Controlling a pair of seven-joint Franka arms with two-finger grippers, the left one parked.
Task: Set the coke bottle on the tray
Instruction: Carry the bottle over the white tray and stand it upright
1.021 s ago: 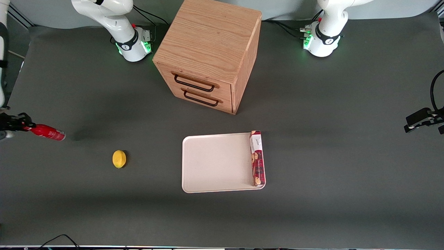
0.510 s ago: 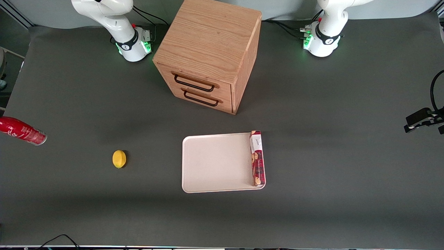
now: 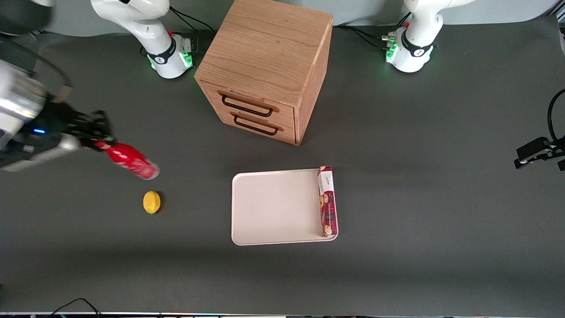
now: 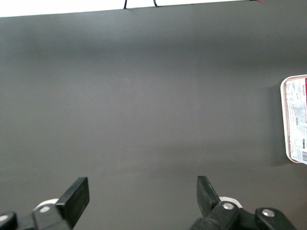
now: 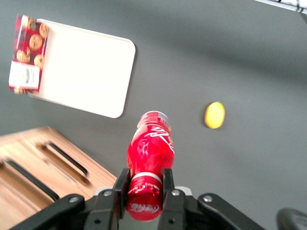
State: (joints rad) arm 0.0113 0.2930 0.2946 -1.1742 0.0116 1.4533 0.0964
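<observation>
My right gripper [image 3: 98, 142] is shut on the capped neck of the red coke bottle [image 3: 130, 160] and holds it tilted in the air, toward the working arm's end of the table. In the right wrist view the gripper [image 5: 144, 184] clamps the red cap between both fingers, and the bottle's body [image 5: 149, 146] points away from the camera. The cream-white tray [image 3: 273, 207] lies flat on the table in front of the drawer cabinet, well apart from the bottle; it also shows in the right wrist view [image 5: 86, 74].
A red biscuit box [image 3: 327, 201] stands on the tray along its edge toward the parked arm. A yellow lemon-like ball [image 3: 152, 202] lies on the table just nearer the camera than the bottle. A wooden two-drawer cabinet [image 3: 265, 66] stands farther back.
The bottle was at the frame's edge near the table's end; the gripper has carried it toward the table's middle and now holds it above and beside the yellow ball.
</observation>
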